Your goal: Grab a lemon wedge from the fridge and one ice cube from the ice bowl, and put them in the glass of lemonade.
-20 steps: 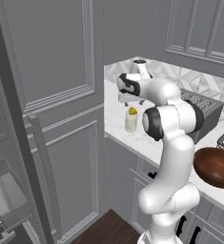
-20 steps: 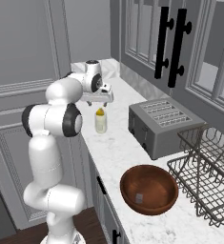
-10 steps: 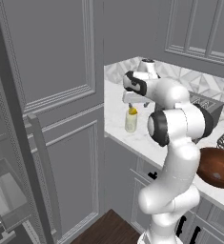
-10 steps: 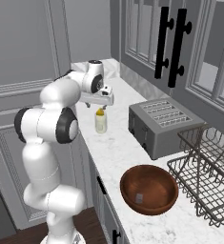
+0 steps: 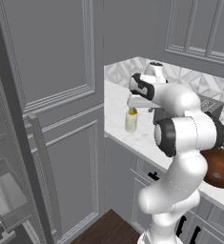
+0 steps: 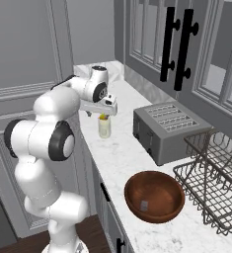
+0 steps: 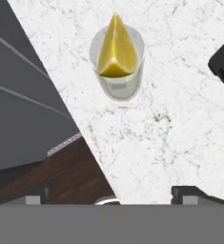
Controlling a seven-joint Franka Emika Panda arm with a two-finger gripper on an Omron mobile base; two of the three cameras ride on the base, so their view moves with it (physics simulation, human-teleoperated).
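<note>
Hovering over the glass (image 6: 104, 127) near the bench's (image 6: 127, 158) left edge, the hand (image 6: 103, 109) stood wide open and empty; the wedge (image 7: 116, 47) sat inside it. Toaster (image 6: 169, 129), bowl (image 6: 154, 196) and rack (image 6: 213, 183) lay to the right.

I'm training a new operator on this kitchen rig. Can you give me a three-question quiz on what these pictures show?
1. True or false: the lemon wedge already sits in the glass of lemonade.
2. The gripper is: A) shut on the glass, B) open above the glass, C) inside the ice bowl.
3. What stands on the counter between the glass and the wire rack?

Key: 1 true; 2 B; 3 the toaster.
</note>
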